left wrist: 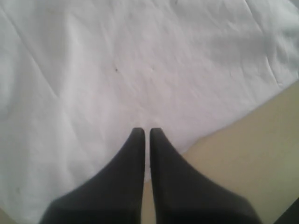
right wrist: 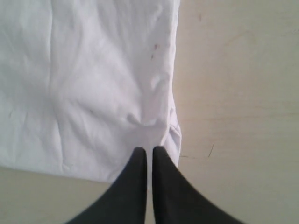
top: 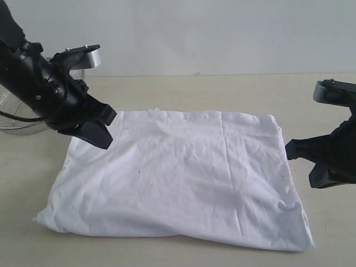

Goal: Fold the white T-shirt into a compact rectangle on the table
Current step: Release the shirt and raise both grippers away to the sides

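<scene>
The white T-shirt [top: 183,172] lies flat on the table [top: 183,89] as a wide, creased rectangle with its plain side up; no lettering shows. My left gripper [top: 104,140] hovers over the shirt's far left corner, jaws shut with nothing between them. From its wrist, the left gripper [left wrist: 147,131] points at the cloth [left wrist: 140,70] near an edge. My right gripper [top: 289,149] sits just off the shirt's right edge, also shut and empty. The right wrist view has this gripper [right wrist: 149,150] over a corner of the shirt [right wrist: 93,84].
A wire-mesh metal basket [top: 14,119] stands at the far left, mostly behind the left arm. Bare tabletop [right wrist: 233,93] runs beside the shirt on the right and along its front [top: 167,253]. A pale wall rises behind the table.
</scene>
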Robot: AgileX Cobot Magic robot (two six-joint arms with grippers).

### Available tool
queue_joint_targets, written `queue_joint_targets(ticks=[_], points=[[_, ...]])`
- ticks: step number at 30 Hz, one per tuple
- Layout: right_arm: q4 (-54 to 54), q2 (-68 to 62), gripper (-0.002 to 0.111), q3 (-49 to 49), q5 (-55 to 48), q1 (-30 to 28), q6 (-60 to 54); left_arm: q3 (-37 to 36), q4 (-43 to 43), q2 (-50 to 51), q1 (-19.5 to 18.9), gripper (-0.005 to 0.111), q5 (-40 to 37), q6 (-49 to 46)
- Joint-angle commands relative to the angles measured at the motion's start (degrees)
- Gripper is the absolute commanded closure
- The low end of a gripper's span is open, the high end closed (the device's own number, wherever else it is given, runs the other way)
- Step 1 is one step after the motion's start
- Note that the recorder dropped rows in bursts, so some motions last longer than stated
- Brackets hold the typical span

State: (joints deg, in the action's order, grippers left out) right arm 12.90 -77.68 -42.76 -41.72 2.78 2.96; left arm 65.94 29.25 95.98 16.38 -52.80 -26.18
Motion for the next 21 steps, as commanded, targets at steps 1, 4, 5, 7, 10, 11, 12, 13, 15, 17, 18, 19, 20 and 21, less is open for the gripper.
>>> queue_joint_targets(ticks=[1, 4, 5, 7, 10, 11, 12, 13, 15, 17, 18, 19, 20, 21], points=[[0.04, 0.44, 0.108, 0.05, -0.01, -0.44, -0.09, -5.69, 0.08, -4.73, -0.03, 0.102, 2.24, -0.42], [0.04, 0.44, 0.108, 0.05, -0.01, -0.44, -0.09, -8.62, 0.08, -7.06, -0.03, 0.102, 4.35, -0.42], [0.04, 0.44, 0.108, 0.05, -0.01, -0.44, -0.09, -9.36, 0.08, -7.52, -0.03, 0.102, 4.95, -0.42], [0.04, 0.44, 0.108, 0.05, -0.01, -0.44, -0.09, -10.27, 0.46, -8.38, -0.03, 0.102, 5.47, -0.31], [0.04, 0.44, 0.108, 0.05, 0.21, -0.44, -0.09, -10.27, 1.33, -8.47, -0.03, 0.102, 5.47, -0.31], [0.04, 0.44, 0.108, 0.05, 0.21, -0.44, -0.09, -10.27, 1.31, -8.47, -0.03, 0.102, 5.61, -0.31], [0.04, 0.44, 0.108, 0.05, 0.21, -0.44, -0.09, -10.27, 1.31, -8.47, -0.03, 0.102, 6.11, -0.31], [0.04, 0.44, 0.108, 0.05, 0.21, -0.44, -0.09, -10.27, 1.31, -8.47, -0.03, 0.102, 6.41, -0.31], [0.04, 0.44, 0.108, 0.05, 0.21, -0.44, -0.09, -10.27, 1.83, -8.47, -0.03, 0.102, 6.72, -0.31], [0.04, 0.44, 0.108, 0.05, 0.21, -0.44, -0.09, -10.27, 1.82, -8.47, -0.03, 0.102, 6.33, -0.18], [0.04, 0.44, 0.108, 0.05, 0.21, -0.44, -0.09, -10.27, 1.82, -8.47, -0.03, 0.102, 6.21, -0.18], [0.04, 0.44, 0.108, 0.05, 0.21, -0.44, -0.09, -10.27, 1.82, -8.47, -0.03, 0.102, 6.07, -0.18], [0.04, 0.44, 0.108, 0.05, 0.35, -0.44, -0.09, -10.27, 1.82, -8.47, -0.03, 0.102, 5.94, -0.18], [0.04, 0.44, 0.108, 0.05, 0.35, -0.44, -0.09, -10.27, 1.82, -8.47, -0.03, 0.102, 5.82, -0.18]])
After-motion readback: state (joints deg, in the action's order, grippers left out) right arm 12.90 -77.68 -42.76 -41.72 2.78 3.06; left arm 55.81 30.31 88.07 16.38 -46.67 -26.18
